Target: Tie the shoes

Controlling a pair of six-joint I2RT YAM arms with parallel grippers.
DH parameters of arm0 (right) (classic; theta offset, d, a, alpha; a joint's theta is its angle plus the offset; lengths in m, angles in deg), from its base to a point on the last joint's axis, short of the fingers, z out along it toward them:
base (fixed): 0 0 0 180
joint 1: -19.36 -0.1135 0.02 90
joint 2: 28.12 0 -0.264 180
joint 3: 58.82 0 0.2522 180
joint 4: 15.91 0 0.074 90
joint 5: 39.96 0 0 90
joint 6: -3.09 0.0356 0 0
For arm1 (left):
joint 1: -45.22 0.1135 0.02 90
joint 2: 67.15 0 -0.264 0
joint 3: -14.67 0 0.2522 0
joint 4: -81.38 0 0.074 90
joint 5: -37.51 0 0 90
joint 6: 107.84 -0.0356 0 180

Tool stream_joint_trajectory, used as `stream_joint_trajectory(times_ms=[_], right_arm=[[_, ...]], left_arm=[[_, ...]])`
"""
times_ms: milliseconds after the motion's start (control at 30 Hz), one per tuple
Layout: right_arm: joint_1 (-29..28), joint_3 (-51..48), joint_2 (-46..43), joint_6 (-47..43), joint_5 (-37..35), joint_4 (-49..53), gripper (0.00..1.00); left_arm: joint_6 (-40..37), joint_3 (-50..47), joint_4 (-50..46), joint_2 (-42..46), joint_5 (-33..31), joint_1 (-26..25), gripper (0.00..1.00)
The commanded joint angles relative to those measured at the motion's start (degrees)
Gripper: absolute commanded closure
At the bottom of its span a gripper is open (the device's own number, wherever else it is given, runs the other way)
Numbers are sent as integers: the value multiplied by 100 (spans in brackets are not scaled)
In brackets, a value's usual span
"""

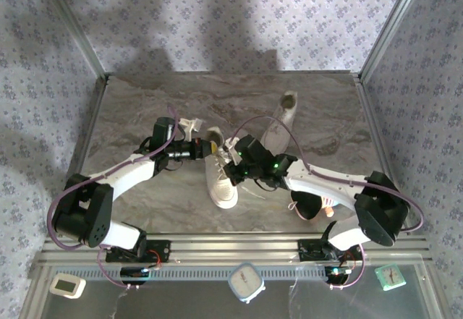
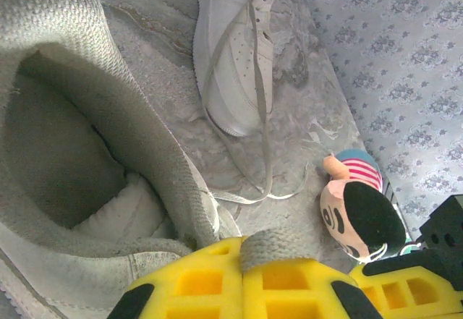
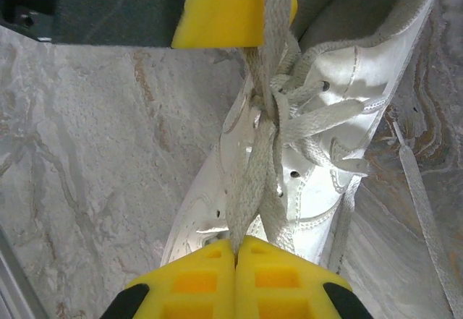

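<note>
Two robot arms reach from the near edge of a grey marbled bench [image 1: 145,116] to the nearer shoe [image 1: 221,181]. This white lace-up sneaker lies mid-bench, its toe toward the arm bases and its dark opening away from them.

The left arm [image 1: 123,178] starts near-left of this shoe, folds at the elbow and runs rightward. That puts the left hand [image 1: 207,147] at the shoe's heel end. From the left wrist, its yellow fingers [image 2: 195,286] are clenched together on a flat lace strip [image 2: 278,247], just beside the shoe's padded collar [image 2: 108,80].

The right arm [image 1: 325,181] starts near-right of the shoe and its forearm runs leftward. The right hand [image 1: 233,161] sits over the laced part of the shoe. From the right wrist, its yellow fingers [image 3: 278,283] are pressed shut, grasping lace strands [image 3: 249,181]. The strands run taut from the eyelets on to a yellow finger of the left hand [image 3: 221,8].

A small plush toy [image 2: 358,207] with black hair and a pink striped top lies on the bench right of the nearer shoe.

The second shoe [image 1: 281,120] lies beyond and right of the nearer shoe, heel farthest away. Its loose laces [image 2: 264,181] trail across the bench toward the nearer shoe
</note>
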Motion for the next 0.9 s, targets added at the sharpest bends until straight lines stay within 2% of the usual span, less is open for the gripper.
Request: stream_joint_trajectory(times_ms=[0, 167, 300, 633, 700, 867], right_arm=[[63, -139, -188, -15, 100, 188, 96], [379, -385, -319, 269, 733, -179, 96], [529, -316, -151, 490, 1374, -520, 95], [829, -178, 231, 750, 2206, -1046, 94], [732, -16, 294, 537, 1968, -748, 93], [152, 657, 649, -85, 407, 447, 86]], left_arm=[[-62, 128, 101, 8, 12, 0, 100], [-83, 127, 101, 16, 85, 0, 100], [-153, 163, 127, 1, 373, -26, 100], [-255, 163, -14, 153, 363, -70, 100], [-247, 155, 9, 134, 355, -69, 100], [-229, 141, 57, 84, 316, -70, 100]])
